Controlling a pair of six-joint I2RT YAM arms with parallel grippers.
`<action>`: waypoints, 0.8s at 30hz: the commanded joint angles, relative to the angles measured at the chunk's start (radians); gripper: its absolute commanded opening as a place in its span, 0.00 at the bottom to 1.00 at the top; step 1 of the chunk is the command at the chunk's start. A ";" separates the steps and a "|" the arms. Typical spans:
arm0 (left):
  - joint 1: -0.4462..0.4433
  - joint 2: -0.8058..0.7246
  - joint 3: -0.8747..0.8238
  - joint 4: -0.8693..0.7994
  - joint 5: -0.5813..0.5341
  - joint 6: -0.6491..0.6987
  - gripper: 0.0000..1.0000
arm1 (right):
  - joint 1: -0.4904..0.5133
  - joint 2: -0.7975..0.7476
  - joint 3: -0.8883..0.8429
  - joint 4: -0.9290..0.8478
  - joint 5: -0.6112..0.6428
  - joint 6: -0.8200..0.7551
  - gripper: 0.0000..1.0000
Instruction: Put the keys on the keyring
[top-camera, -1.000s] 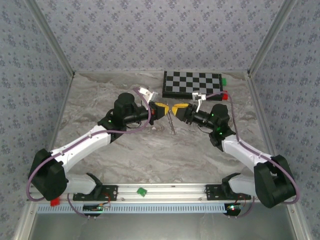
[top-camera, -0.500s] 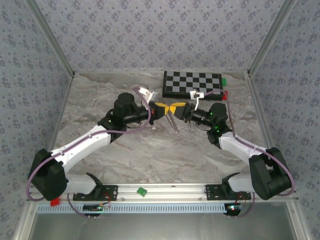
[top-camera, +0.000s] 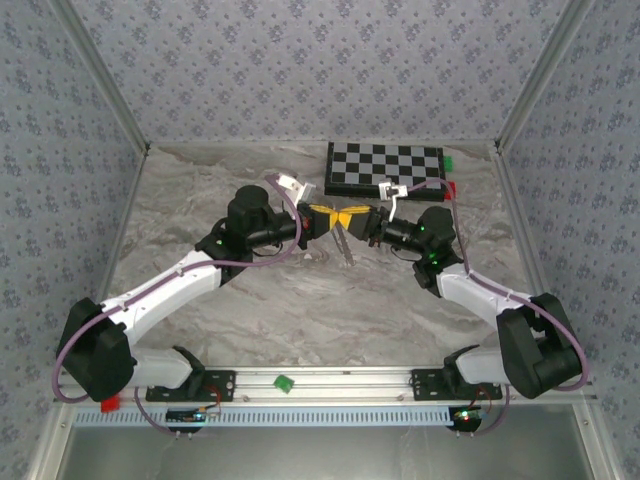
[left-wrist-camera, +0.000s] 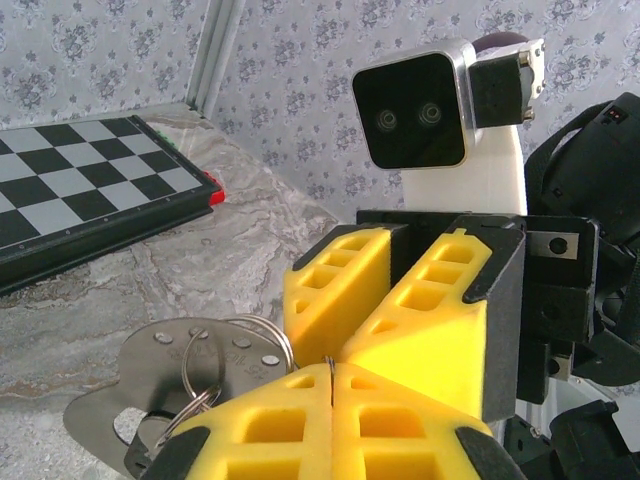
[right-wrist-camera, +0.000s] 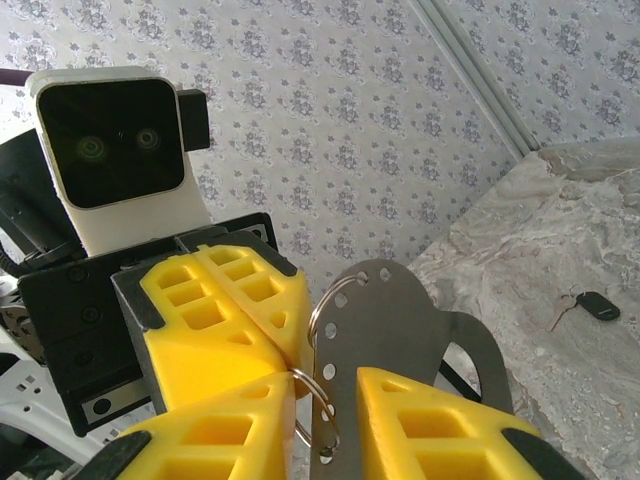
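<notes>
One key (right-wrist-camera: 590, 303), dark-headed with a thin silver shaft, lies flat on the table (right-wrist-camera: 560, 240). It is well apart from the right gripper (right-wrist-camera: 328, 400), off to the right of its fingers in the wrist view.

The keyring (left-wrist-camera: 272, 332) is a wire loop threaded through a hole in a flat metal plate (right-wrist-camera: 400, 320). Ring and plate hang clear of the table, between the two grippers.

Left gripper (left-wrist-camera: 332, 380): yellow fingers pressed together, with the ring's wire caught at their tip.

Right gripper: tip to tip with the left, fingers apart, one on each side of the plate and ring. Contact with either cannot be confirmed.

A checkerboard (top-camera: 385, 167) lies on the table beyond both grippers.
</notes>
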 joint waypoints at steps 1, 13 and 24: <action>0.007 -0.037 0.003 0.071 0.010 -0.014 0.00 | 0.006 0.005 -0.013 0.040 -0.038 0.003 0.22; 0.011 -0.019 -0.003 0.086 0.045 -0.028 0.00 | 0.008 -0.004 -0.014 0.078 -0.044 0.017 0.18; 0.015 -0.018 -0.013 0.086 0.049 -0.027 0.00 | 0.010 -0.009 -0.012 0.088 -0.050 0.013 0.02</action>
